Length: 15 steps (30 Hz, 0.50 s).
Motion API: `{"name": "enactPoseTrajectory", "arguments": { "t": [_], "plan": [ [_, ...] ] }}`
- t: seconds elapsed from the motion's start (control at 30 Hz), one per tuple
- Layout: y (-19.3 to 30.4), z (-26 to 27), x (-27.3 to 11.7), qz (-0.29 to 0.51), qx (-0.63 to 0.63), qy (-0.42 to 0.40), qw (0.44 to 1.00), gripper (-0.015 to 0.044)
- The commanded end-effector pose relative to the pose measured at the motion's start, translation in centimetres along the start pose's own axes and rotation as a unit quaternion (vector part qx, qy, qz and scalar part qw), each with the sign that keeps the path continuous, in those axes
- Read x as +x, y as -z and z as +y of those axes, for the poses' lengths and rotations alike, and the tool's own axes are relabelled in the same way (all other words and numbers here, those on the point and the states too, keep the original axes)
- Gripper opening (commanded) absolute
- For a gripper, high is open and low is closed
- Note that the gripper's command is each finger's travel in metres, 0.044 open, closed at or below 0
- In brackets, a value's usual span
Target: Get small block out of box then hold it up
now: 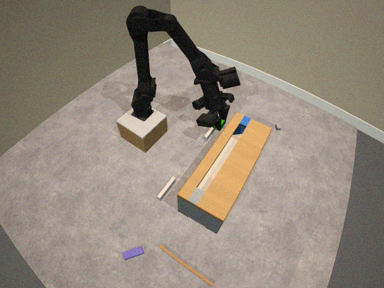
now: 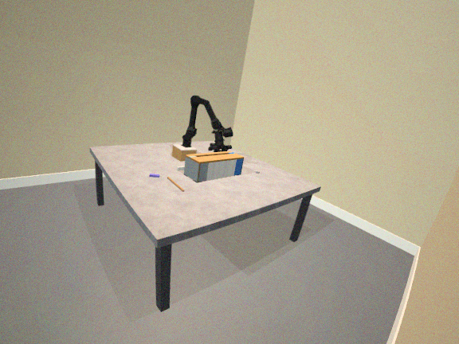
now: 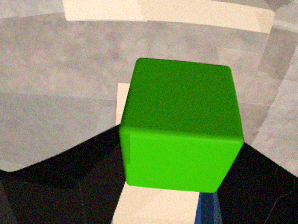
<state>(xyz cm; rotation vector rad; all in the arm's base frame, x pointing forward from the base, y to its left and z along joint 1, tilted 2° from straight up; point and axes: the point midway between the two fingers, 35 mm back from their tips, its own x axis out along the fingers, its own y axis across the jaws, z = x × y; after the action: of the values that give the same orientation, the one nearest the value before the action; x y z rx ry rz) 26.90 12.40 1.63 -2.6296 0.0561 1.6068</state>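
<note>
The small green block [image 1: 222, 124] [image 3: 180, 123] is outside the box, a little above the table just off the box's far, blue-marked end [image 1: 245, 121]. My gripper [image 1: 216, 122] [image 3: 175, 136] [image 2: 220, 148] is down over the block and shut on it, with a dark finger on each side in the wrist view. The long box [image 1: 235, 163] [image 2: 215, 170] has an orange top with a slot that shows the pale shelf [image 1: 218, 163]. Its near end carries a grey patch [image 1: 196, 196].
A short cream bar [image 1: 209, 133] [image 3: 166, 10] lies by the block. A longer cream stick [image 1: 167, 187] lies left of the box. A purple tile [image 1: 133, 253] [image 2: 154, 175] and a thin orange stick [image 1: 185, 265] [image 2: 175, 184] lie near the front. The arm's pedestal [image 1: 142, 128] stands to the left.
</note>
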Motion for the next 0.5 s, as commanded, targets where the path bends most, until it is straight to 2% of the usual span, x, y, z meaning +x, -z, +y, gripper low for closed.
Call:
{"name": "enactPoseTrajectory", "arguments": {
  "t": [0.0,0.47],
  "plan": [
    [0.5,-0.1,-1.3,0.002,-0.006,0.002,1.0,0.0],
    [1.6,0.2,-6.0,0.01,-0.104,0.053,0.993,0.0]
  ]
}}
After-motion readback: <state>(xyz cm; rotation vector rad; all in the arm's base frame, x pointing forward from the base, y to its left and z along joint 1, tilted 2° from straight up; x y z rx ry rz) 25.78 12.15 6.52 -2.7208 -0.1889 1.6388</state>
